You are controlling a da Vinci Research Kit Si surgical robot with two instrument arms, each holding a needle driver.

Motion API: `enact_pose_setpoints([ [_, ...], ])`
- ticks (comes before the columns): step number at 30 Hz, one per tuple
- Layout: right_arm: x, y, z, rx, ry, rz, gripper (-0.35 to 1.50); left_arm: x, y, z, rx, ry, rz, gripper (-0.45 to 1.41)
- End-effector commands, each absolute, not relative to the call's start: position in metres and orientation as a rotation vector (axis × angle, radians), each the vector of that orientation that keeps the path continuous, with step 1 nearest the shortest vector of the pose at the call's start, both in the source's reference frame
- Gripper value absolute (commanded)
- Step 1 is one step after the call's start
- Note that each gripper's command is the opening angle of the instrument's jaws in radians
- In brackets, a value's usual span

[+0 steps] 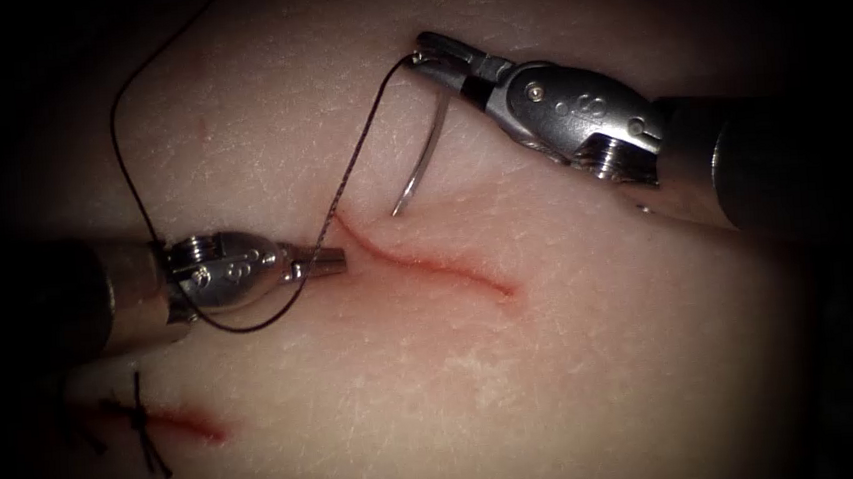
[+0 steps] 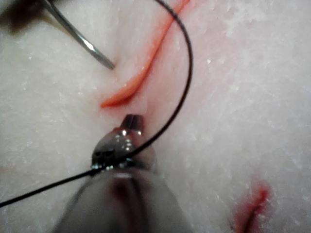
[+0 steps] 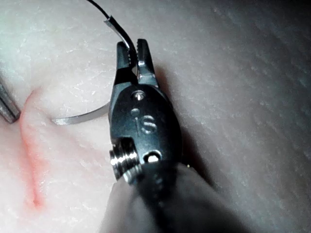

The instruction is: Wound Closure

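Slip is what we fear: our right pincer (image 1: pixel 446 60) clamps the needle (image 1: pixel 428 154) near its threaded tail, tip free above the cut (image 1: pixel 428 261), while our left pincer (image 1: pixel 333 264), closed and empty, has thread (image 1: pixel 351 160) draped across it.

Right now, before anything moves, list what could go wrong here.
The right tool grips the needle near its thread end, so the free tip may swing. The thread loops around the left tool, whose shut jaws press the tissue by the cut; it might snag.
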State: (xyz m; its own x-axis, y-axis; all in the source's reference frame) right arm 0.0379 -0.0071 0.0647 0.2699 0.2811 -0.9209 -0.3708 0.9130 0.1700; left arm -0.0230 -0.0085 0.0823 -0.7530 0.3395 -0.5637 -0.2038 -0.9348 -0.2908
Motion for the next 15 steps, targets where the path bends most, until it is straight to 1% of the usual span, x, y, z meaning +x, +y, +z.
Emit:
enact_pose_setpoints([
  [1,0.0389,-0.0077,0.0655,-0.065,1.227,0.449,-0.35,-0.0236,-0.0092,0.0831,-0.921,-0.309,2.677,-0.35],
  [9,0.0392,-0.0083,0.0656,-0.008,1.243,0.475,-0.35,-0.0239,-0.0090,0.0833,-0.918,-0.306,2.675,-0.35],
  [15,0.0403,-0.0095,0.0662,0.018,1.240,0.467,-0.35,-0.0239,-0.0090,0.0833,-0.916,-0.309,2.669,-0.37],
])
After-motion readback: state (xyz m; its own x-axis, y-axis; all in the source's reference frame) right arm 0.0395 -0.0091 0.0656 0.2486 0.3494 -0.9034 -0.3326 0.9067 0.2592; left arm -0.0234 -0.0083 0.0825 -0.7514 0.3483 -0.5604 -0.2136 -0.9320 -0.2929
